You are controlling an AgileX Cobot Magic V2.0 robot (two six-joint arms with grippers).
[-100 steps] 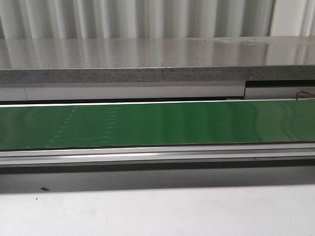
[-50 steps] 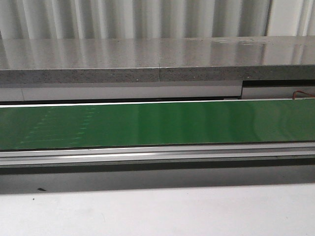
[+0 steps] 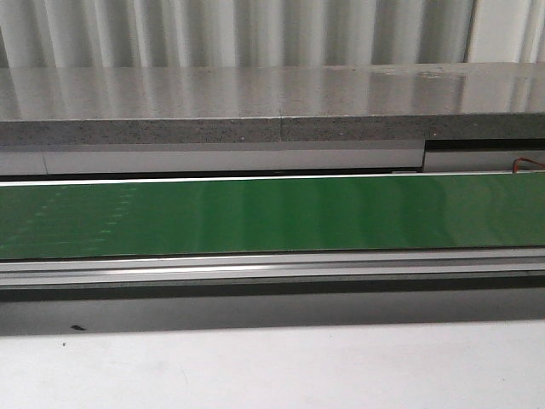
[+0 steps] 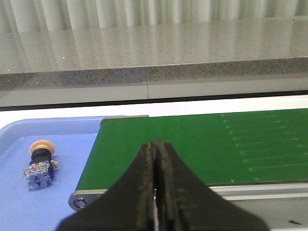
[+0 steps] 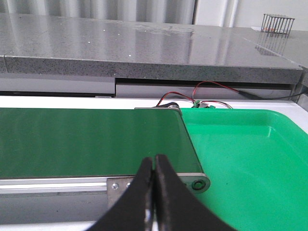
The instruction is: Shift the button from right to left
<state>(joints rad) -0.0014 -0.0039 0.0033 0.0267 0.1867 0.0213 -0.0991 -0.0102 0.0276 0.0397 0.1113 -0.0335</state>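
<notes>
Lying on its side in the blue tray (image 4: 19, 211) off the left end of the green conveyor belt (image 3: 272, 213): the yellow-capped push-button (image 4: 39, 163), cap toward the table's far edge. Left claw (image 4: 155, 149) clenched on nothing, poised in front of the belt. Right claw (image 5: 153, 166) likewise clenched and bare, near the green bin (image 5: 250, 159) at the belt's right end.

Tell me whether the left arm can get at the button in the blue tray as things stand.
Probably yes. The button lies alone on its side in the blue tray, with nothing over or beside it. The left gripper is shut and sits in front of the green belt, so it must open and shift across.
</notes>
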